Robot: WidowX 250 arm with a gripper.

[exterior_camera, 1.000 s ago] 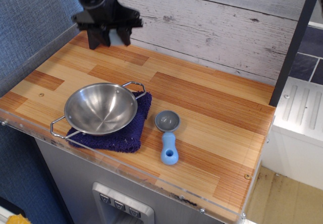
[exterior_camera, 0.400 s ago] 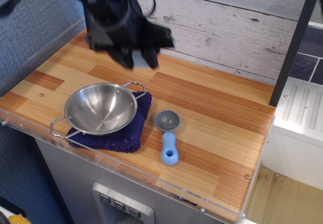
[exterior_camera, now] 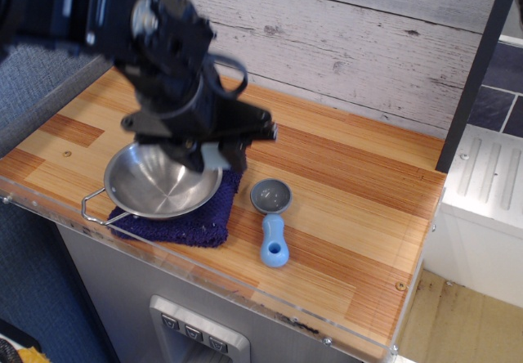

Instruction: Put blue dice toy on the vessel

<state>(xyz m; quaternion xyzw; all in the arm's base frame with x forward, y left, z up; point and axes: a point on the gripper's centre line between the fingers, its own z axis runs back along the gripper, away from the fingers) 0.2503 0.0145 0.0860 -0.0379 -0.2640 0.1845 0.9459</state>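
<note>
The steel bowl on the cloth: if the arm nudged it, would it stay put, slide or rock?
The steel bowl looks thin-walled, so probably light and easily shifted. Its rounded underside suggests it may rock rather than sit firm. The dark blue cloth beneath it likely adds grip, so sliding seems less likely than tipping.

The steel bowl (exterior_camera: 159, 187) is shiny silver on a navy cloth (exterior_camera: 192, 224). The scoop (exterior_camera: 271, 216) has a grey cup and light blue handle. The counter (exterior_camera: 343, 208) is striped orange-brown wood.

A toy kitchen setup: a wood-plank desk (exterior_camera: 343, 191) with a clear plastic edge, a whitewashed board wall (exterior_camera: 351, 36) behind, a steel bowl (exterior_camera: 159, 185) on a dishcloth (exterior_camera: 200, 224), and a scoop (exterior_camera: 272, 220).
</note>
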